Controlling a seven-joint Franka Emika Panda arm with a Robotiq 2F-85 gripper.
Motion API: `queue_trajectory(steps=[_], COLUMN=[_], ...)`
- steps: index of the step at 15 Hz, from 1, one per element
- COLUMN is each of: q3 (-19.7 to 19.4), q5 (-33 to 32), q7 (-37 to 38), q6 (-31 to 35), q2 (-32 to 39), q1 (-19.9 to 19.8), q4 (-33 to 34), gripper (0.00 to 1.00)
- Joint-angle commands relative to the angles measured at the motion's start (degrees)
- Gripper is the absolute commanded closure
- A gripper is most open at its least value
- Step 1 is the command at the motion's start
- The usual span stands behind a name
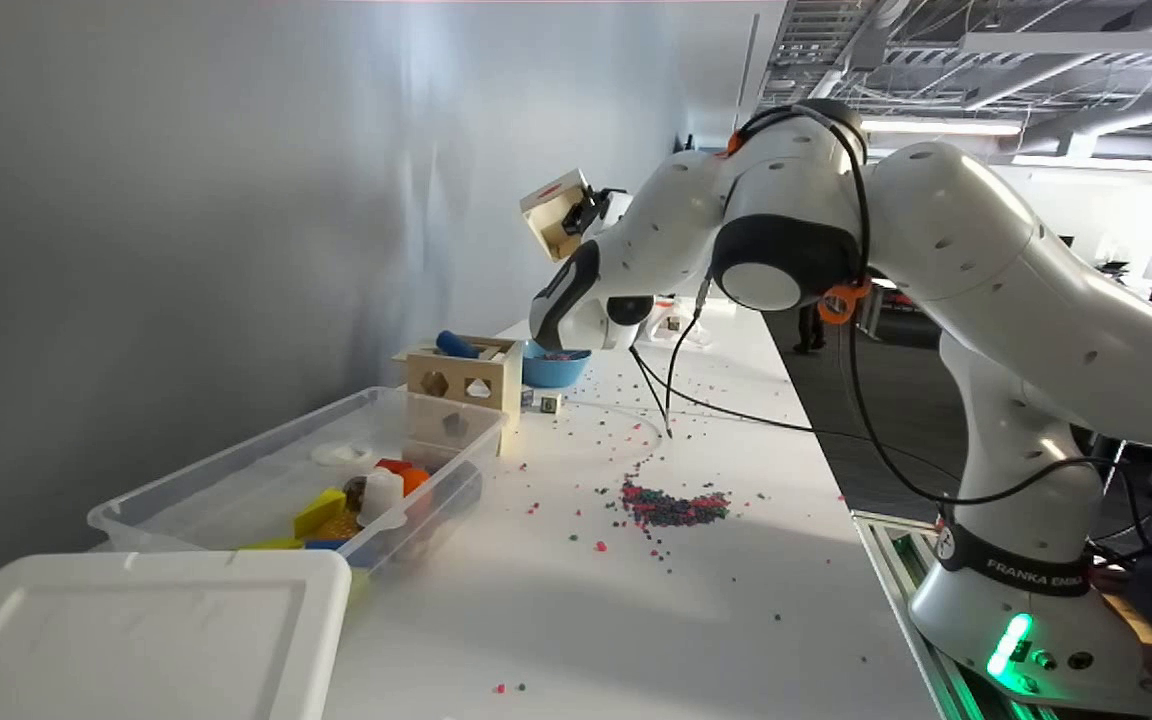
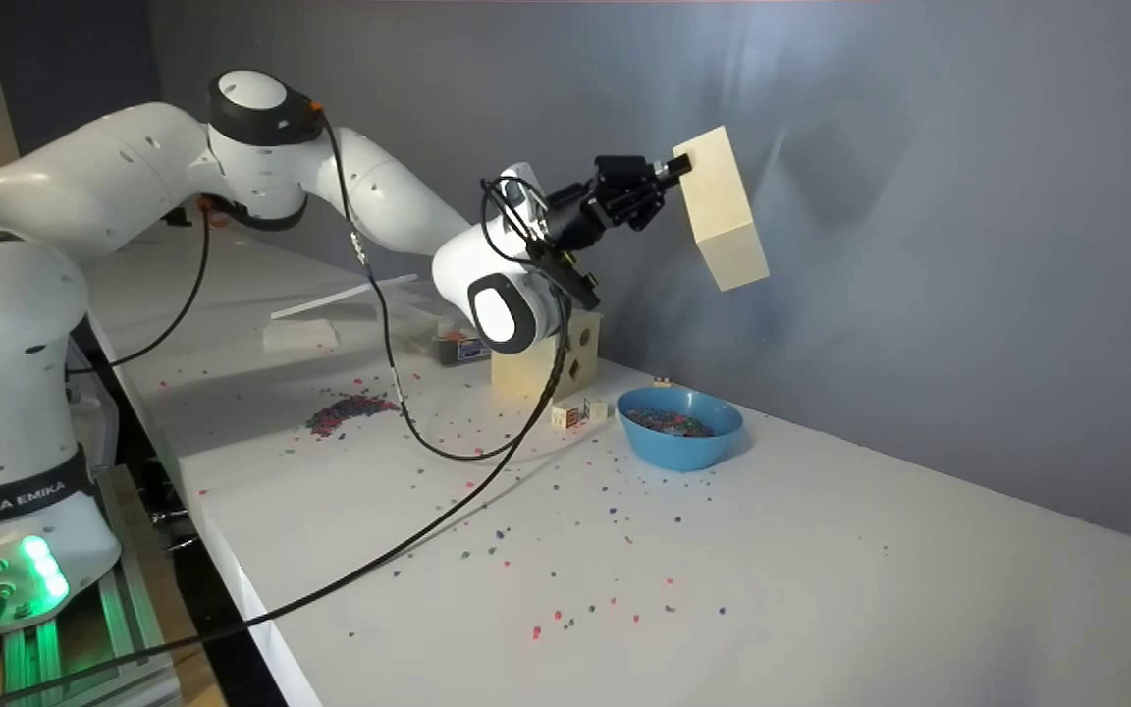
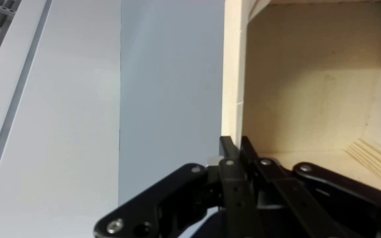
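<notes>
Black-fingered, the gripper (image 3: pixel 237 142) is clamped onto the rim of a light wooden box (image 2: pixel 720 211), holding it tilted in the air, well above the table (image 2: pixel 870 609) and near the grey wall (image 2: pixel 968 295); from here I can't read the red marking (image 1: pixel 548 190) on its side. Behind it reaches the white arm (image 2: pixel 153 162), its base band (image 1: pixel 1021 572) lettered FRANKA EMIKA. Along the table's wall-side edge sit a clear plastic tub (image 1: pixel 246 470), a holed wooden box (image 1: pixel 461 375) and a blue bowl (image 2: pixel 680 454). Two small cubes (image 2: pixel 565 416), their markings too tiny to read, rest near the bowl. Smallest are red and dark beads (image 1: pixel 676 508), heaped between the tub and the table's robot-side edge, strays scattered about.
</notes>
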Motion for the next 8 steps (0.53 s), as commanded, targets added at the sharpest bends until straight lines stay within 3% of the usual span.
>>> queue_trajectory(steps=[1,5,8], q3=[7.1,13.4,17.5], q5=[-2.8,-0.6,2.3], q7=[-5.8,-12.3,-17.0], q6=[0.6,-3.3,-9.7], q2=[-7.1,-12.7,-17.6], q1=[-5.3,-12.0,-18.4], q4=[0.5,1.8,3.9], gripper=[0.98,0.98,0.98])
